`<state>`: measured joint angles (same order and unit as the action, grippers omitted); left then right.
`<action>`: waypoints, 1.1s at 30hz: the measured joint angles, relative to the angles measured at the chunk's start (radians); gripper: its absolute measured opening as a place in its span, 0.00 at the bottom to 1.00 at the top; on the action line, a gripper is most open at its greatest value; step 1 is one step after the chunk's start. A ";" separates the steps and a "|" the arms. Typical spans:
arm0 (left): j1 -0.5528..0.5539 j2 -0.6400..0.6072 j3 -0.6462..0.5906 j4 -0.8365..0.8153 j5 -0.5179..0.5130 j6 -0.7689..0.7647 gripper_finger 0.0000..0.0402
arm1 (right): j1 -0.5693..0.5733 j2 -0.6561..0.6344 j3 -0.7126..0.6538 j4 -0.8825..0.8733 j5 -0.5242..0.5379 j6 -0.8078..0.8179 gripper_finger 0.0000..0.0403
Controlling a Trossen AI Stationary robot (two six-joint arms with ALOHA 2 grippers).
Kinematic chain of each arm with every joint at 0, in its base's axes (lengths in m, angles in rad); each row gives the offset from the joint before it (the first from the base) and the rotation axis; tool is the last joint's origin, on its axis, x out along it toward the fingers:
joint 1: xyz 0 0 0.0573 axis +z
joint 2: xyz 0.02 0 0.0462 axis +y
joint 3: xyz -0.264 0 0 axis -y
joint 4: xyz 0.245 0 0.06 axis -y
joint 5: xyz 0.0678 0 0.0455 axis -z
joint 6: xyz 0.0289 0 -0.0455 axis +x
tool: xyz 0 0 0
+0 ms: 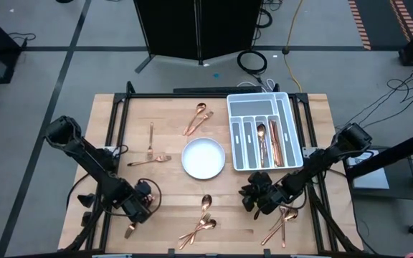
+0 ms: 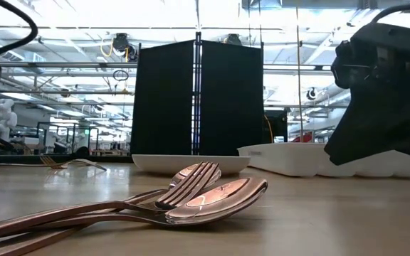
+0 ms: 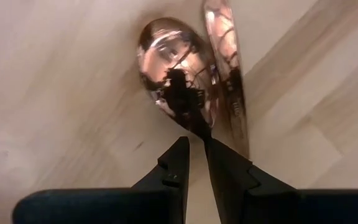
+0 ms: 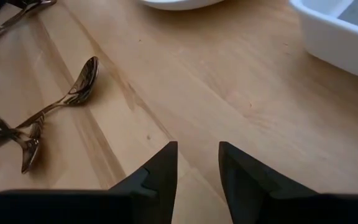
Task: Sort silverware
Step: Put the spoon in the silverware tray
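While the overhead picture is showing the left gripper (image 1: 136, 215) only as a dark lump at the lower left of the table (image 1: 106, 129), its wrist camera is revealing fingers (image 3: 179, 165) slightly apart at the neck of a copper spoon (image 3: 173, 68), with a second piece lying just beside it. Moving right, two forks (image 1: 151, 152) are lying left of the round white plate (image 1: 203, 158), a spoon and a fork are resting above it, and a crossed heap of cutlery (image 1: 201, 226) is sitting near the bottom edge; the low view is showing that heap (image 2: 191, 195) close up. Further right, the white tray (image 1: 264, 131) is holding several pieces (image 1: 267, 143) in its middle slots. At lower right, the right gripper (image 1: 253, 199) is hovering with fingers (image 4: 160, 168) apart over bare wood, with more silverware (image 1: 282, 223) just beside it toward the bottom edge.
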<state>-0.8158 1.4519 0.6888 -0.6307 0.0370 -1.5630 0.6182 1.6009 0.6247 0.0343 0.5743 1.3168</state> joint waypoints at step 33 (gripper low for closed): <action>0.024 -0.103 -0.005 -0.065 0.010 -0.020 0.13 | -0.002 -0.001 0.000 -0.004 -0.002 -0.025 0.27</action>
<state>-0.7920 1.3485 0.6838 -0.6962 0.0465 -1.5834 0.6167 1.5997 0.6247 0.0299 0.5728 1.2919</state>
